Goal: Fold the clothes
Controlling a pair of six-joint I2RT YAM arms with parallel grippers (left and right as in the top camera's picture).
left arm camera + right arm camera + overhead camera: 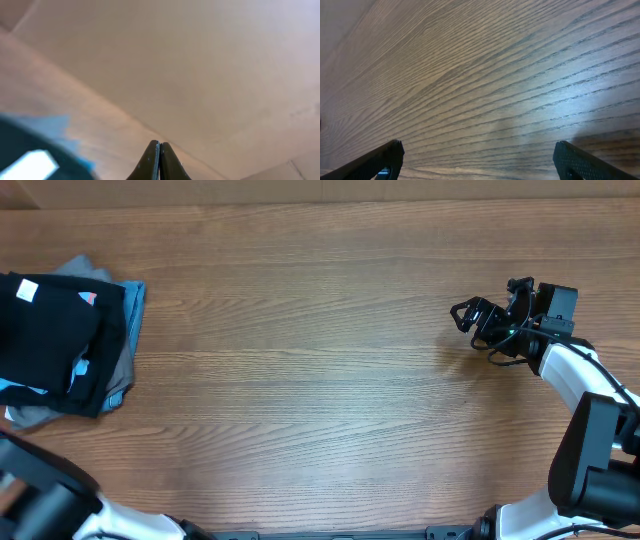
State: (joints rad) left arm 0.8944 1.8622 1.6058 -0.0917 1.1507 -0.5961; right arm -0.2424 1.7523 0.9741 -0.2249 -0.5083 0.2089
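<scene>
Opening step of the fold. We found the left gripper (160, 159) clenched on nothing, with the black T-shirt (45, 335) crumpled low to its left, on top of a blue garment (135, 300) and a grey garment (118, 385). The right gripper (470, 325) hung released over the table (320, 380), the pile well apart beyond its fingertips. We judged that the left jaws should part first, then pinch the black layer alone.

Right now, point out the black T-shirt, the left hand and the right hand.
black T-shirt (50, 330), overhead view, on the middle of its black fabric.
left hand (159, 148), left wrist view, on the seam where its shut fingertips meet.
right hand (480, 159), right wrist view, midway between its open fingertips.
</scene>
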